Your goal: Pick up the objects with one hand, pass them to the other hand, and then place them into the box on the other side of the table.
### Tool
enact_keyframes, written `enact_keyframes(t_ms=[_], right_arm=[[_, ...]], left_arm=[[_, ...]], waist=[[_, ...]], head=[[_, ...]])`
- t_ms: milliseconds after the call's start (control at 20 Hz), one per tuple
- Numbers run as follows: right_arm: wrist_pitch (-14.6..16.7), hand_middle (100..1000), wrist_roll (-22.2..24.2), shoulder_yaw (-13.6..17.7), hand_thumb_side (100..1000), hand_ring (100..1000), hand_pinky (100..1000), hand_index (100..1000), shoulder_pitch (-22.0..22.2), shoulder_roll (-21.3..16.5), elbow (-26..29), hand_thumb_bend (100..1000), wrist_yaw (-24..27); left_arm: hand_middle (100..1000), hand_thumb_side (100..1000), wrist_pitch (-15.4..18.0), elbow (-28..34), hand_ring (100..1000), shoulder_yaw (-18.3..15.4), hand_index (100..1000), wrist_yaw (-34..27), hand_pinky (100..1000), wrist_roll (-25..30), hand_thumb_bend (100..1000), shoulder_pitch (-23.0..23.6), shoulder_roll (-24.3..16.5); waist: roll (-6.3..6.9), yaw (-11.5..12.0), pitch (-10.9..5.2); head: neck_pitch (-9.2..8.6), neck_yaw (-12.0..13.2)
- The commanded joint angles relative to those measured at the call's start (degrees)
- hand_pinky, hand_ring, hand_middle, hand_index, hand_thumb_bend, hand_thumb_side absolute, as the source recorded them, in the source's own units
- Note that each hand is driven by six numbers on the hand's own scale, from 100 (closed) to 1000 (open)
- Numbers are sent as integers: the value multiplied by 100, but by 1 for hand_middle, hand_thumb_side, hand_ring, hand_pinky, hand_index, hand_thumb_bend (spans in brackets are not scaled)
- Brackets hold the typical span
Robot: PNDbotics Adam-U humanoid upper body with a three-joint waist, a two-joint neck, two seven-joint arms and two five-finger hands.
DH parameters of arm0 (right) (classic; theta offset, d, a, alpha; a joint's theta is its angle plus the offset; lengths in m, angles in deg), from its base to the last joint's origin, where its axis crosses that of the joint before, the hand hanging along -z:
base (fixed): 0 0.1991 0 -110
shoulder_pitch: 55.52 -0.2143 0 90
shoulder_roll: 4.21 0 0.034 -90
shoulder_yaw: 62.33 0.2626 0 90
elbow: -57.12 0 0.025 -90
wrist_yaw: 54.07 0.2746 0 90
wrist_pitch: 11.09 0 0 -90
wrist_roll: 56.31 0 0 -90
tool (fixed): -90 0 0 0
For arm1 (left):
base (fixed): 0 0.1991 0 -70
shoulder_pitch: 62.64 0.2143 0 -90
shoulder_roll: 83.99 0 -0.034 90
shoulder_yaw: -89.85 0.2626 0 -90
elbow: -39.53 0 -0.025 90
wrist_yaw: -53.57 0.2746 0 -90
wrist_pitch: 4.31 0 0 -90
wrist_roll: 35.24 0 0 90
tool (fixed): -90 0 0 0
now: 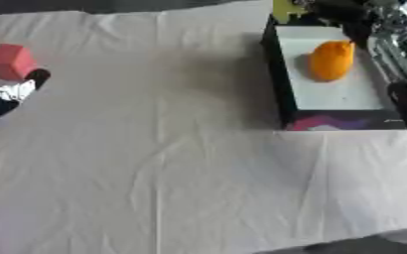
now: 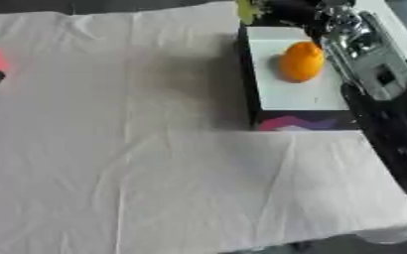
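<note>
- One item looks finished: an orange, rounded, fruit-like object (image 1: 332, 60) lies inside the shallow black-walled box with a white floor (image 1: 337, 96) at the right side of the surface.
- Two items are judged still to be done: a yellow-green object is at the right robot hand, and a pink, soft-looking block (image 1: 12, 61) sits on the white creased cloth (image 1: 172, 163) covering the surface, at the far left edge, well apart from the box.
- That block would need picking up on the left, passing across to the other side, and setting into the box beside the orange object.
- The left robot hand (image 1: 16, 89) shows at the left edge, black with a silver part, just beside and below the pink block; one dark fingertip comes close to the block's lower corner, but I cannot tell whether it touches, and I cannot tell whether this robot hand is released or clenched.
- The right robot hand (image 2: 328, 20) is over the far end of the box, above and beside the orange object, its arm running down the right edge; its fingers are lost in dark and silver parts, so its state is unclear, though it does not appear to hold the orange object.
- The box holds only the orange object, with bare floor left toward its near end; its near wall (image 2: 307, 122) carries a purple and pink pattern.
</note>
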Motion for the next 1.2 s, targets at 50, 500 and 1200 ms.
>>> enact_keyframes(t_ms=[50, 500, 1200], right_arm=[[52, 564, -19, 129, 392, 719, 897, 601, 24, -346, -84, 100, -169], [209, 579, -67, 340, 389, 725, 894, 620, 360, -577, -360, 100, -559], [647, 844, 258, 575, 589, 892, 937, 924, 554, -671, -462, 516, -1487]], left_arm=[[646, 360, -21, 114, 719, -119, 815, -58, 754, -67, 775, -25, -206], [646, 360, -65, 110, 720, -214, 815, -102, 753, -151, 770, -8, -243], [646, 365, -106, 103, 721, -280, 815, -127, 754, -219, 760, 26, -255]], waist=[[47, 8, -223], [70, 12, -214], [62, 12, -201]], head=[[-2, -37], [-11, -61], [-76, -106]])
